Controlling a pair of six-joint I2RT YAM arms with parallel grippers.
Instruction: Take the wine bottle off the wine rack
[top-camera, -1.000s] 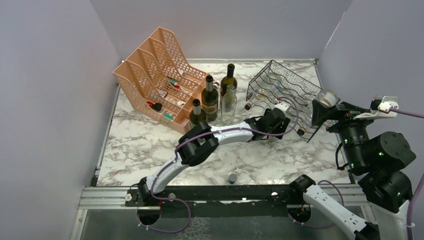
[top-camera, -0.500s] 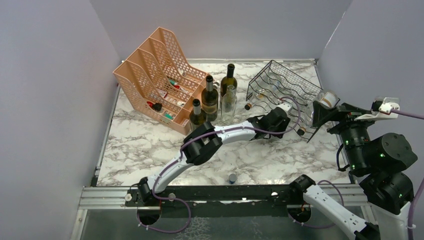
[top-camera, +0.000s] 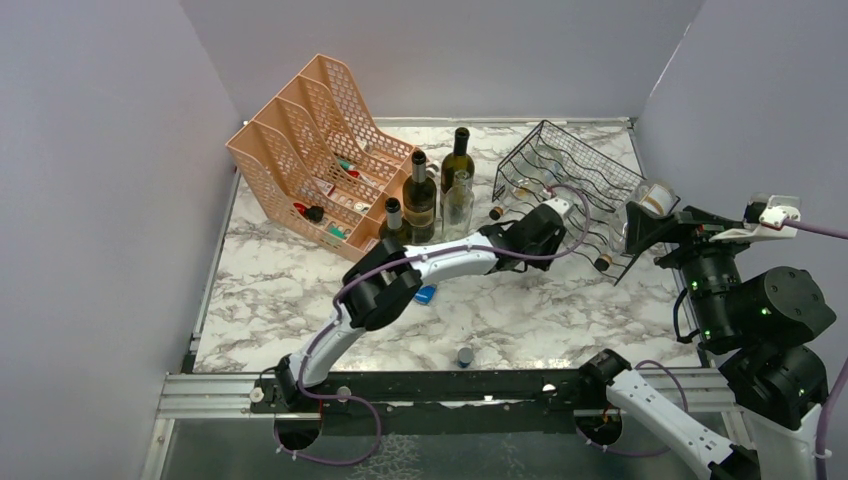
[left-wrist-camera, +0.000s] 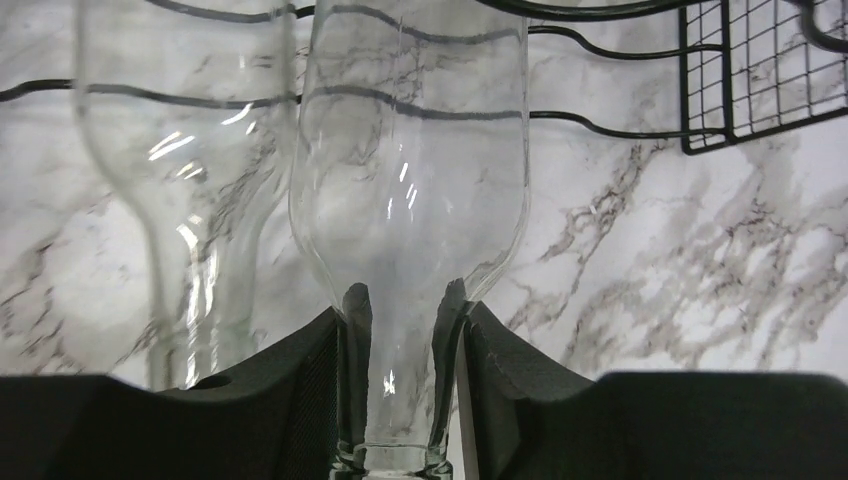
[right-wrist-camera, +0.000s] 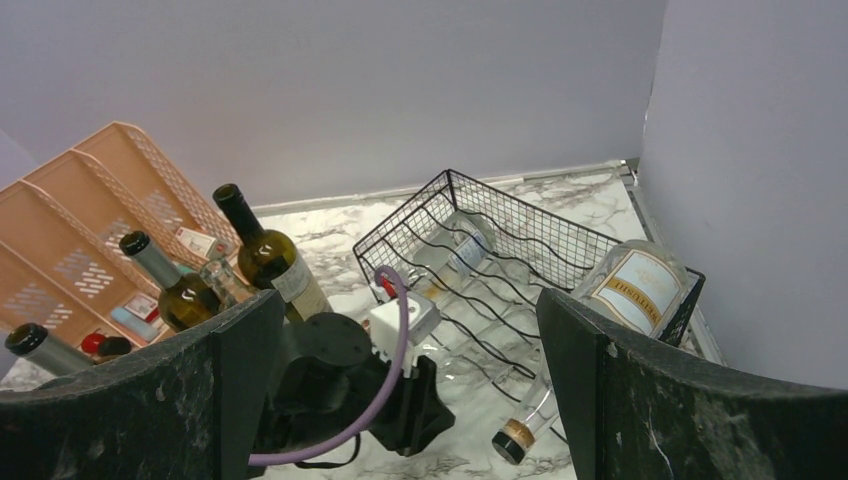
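Note:
The black wire wine rack (top-camera: 575, 170) stands at the back right of the marble table; it also shows in the right wrist view (right-wrist-camera: 500, 240). My left gripper (top-camera: 540, 225) reaches to the rack's front. In the left wrist view it (left-wrist-camera: 400, 300) is shut on the neck of a clear glass wine bottle (left-wrist-camera: 410, 180) that lies under the rack's wires. A second clear bottle (left-wrist-camera: 170, 200) lies just left of it. My right gripper (right-wrist-camera: 410, 320) is open and empty, held high at the right of the rack (top-camera: 645, 225).
A labelled bottle (right-wrist-camera: 635, 285) with a dark cap lies at the rack's right end. Several upright bottles (top-camera: 419, 195) stand left of the rack, beside a peach mesh organizer (top-camera: 320, 150). A blue item (top-camera: 426, 295) and a small grey cap (top-camera: 464, 354) lie on the table.
My left gripper has moved only slightly at the rack's front. The left arm's elbow swung left, uncovering the blue item. The right arm has barely moved.

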